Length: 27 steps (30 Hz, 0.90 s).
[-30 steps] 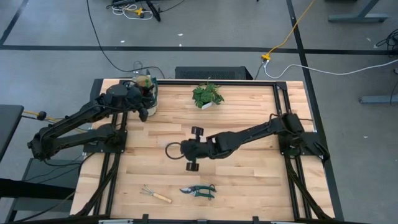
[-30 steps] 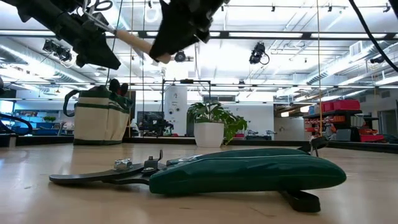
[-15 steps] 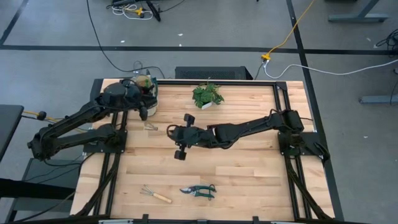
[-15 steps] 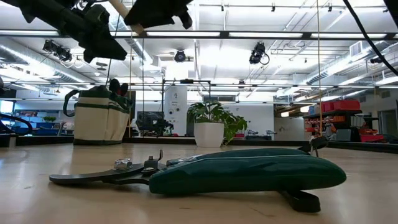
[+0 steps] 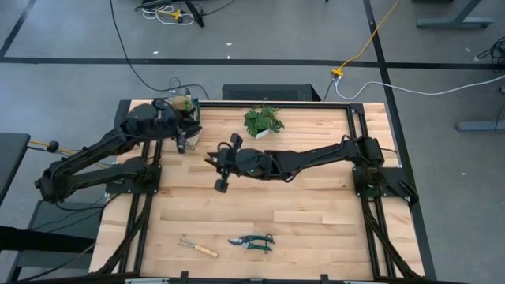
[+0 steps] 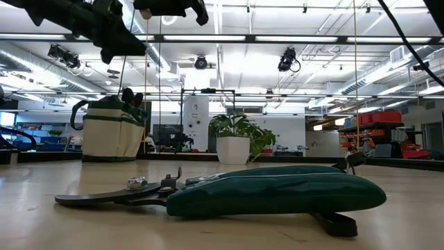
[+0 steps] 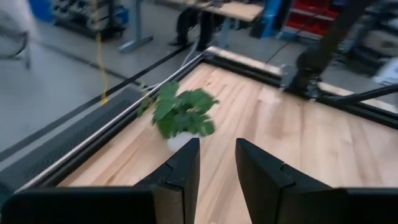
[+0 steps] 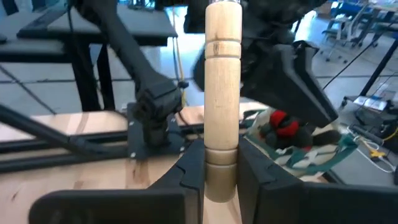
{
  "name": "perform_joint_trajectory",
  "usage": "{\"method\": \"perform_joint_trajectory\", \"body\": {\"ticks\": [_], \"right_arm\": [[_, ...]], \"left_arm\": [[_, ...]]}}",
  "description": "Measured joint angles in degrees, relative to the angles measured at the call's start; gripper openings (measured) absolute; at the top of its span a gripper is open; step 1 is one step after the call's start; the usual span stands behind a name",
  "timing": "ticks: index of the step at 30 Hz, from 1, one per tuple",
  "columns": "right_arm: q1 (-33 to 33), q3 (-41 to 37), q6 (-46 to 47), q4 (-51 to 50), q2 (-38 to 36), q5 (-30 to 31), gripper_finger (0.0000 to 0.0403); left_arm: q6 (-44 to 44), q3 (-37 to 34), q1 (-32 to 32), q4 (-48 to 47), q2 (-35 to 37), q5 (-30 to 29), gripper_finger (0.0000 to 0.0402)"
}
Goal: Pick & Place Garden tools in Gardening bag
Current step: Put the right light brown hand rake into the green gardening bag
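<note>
Right wrist view: the right gripper (image 8: 221, 171) is clamped on the wooden-handled tool (image 8: 222, 93), handle upright, butt end down; left gripper (image 7: 216, 165) part-open, empty.

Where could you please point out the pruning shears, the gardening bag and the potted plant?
pruning shears (image 6: 277, 192): low view, on the teal handle.
gardening bag (image 6: 111, 133): low view, on the beige canvas side.
potted plant (image 5: 263, 120): high view, on the leaves.

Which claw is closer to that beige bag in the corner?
Left. The left claw hovers right beside the gardening bag, fingers apart and empty. The right claw, clamped on a wooden-handled tool, is farther out toward the table's middle.
</note>
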<state>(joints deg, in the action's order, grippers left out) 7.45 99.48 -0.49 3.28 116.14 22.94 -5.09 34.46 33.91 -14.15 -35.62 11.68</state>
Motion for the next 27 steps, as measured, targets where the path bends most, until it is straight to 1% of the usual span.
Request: {"method": "perform_joint_trajectory", "body": {"ticks": [3, 6, 11, 14, 17, 19, 24, 27], "right_arm": [[-0.85, 0.0, -0.04, 1.01, 0.0, -0.16, 0.0045], [-1.83, 0.0, -0.02, 2.18, 0.0, -1.73, 0.0045], [-3.34, 0.0, -0.73, 4.81, 0.0, -4.73, 0.0045], [-4.07, 0.0, -1.34, 6.22, 0.0, -7.58, 0.0045], [-4.47, 0.01, -1.52, 7.65, 0.0, -9.89, 0.0045], [-4.48, 0.02, -1.91, 7.39, -0.07, -10.35, 0.0045], [-4.44, 0.01, -2.72, 2.66, -3.0, -9.69, 0.0045], [-3.97, 0.11, -3.61, 0.16, -4.9, -7.03, 0.0045]], "left_arm": [[1.32, 0.0, 0.0, 2.95, 0.07, 5.2, 0.011], [1.61, 0.0, -0.02, 5.93, 0.07, 9.45, 0.011], [2.57, 0.0, -0.02, 9.22, 0.09, 13.34, 0.011], [3.26, 0.0, -0.02, 10.02, 0.09, 15.66, 0.011], [4.13, 0.0, -0.02, 10.47, 0.09, 17.5, 0.011], [4.72, 0.0, -0.02, 10.47, 0.11, 18.22, 0.011], [5.16, -0.01, 0.0, 10.6, 0.31, 18.2, 0.011], [6.28, -0.02, 0.0, 10.75, 0.84, 18.21, 0.011]]}}
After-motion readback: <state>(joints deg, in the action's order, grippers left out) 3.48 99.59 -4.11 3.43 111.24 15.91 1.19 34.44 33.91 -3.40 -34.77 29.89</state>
